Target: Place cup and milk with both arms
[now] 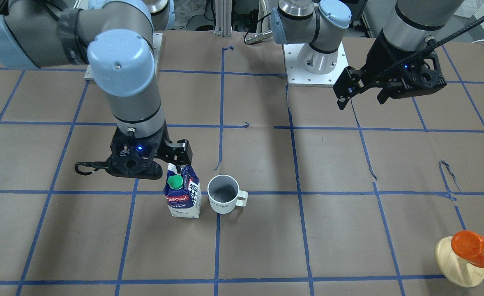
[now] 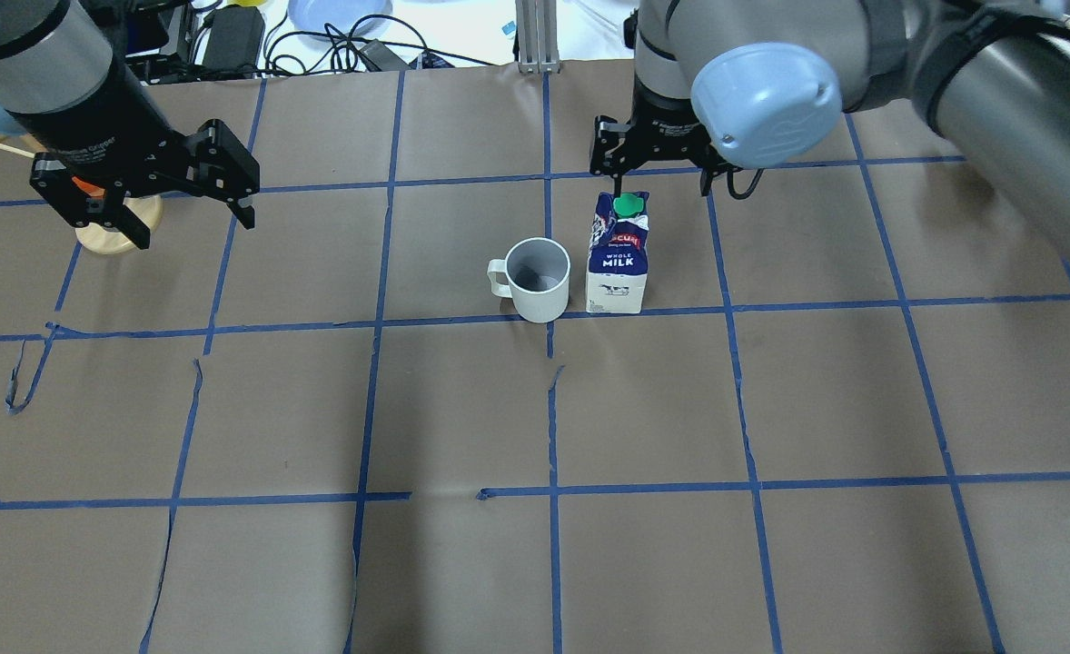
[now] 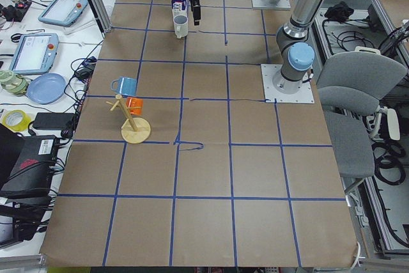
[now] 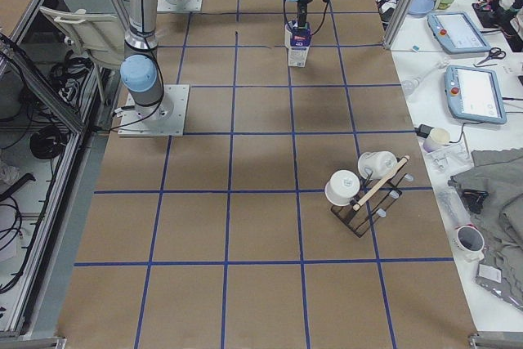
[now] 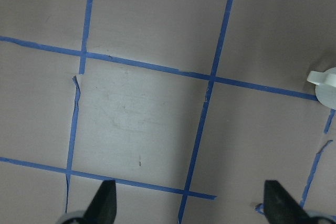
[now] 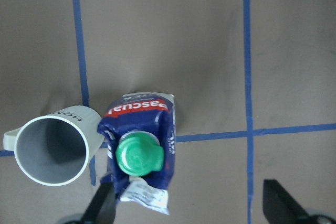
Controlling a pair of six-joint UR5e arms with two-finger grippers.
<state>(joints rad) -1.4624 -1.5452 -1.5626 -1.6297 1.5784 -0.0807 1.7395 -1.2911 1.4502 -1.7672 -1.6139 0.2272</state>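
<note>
The milk carton (image 1: 183,197) stands upright near the table's middle, green cap on top. The white cup (image 1: 223,195) stands upright right beside it, handle pointing away from the carton. Both also show in the overhead view, carton (image 2: 618,259) and cup (image 2: 538,280). My right gripper (image 6: 190,203) is open just above the carton (image 6: 139,150), which sits close to one finger; the cup (image 6: 50,150) is outside the jaws. My left gripper (image 2: 185,218) hovers open and empty far to the side, over bare paper (image 5: 142,114).
A wooden mug stand (image 1: 459,263) with an orange mug (image 1: 474,246) stands at the table edge near my left gripper. A black rack with white mugs (image 4: 359,190) stands at the other end. Brown paper with a blue tape grid covers the table.
</note>
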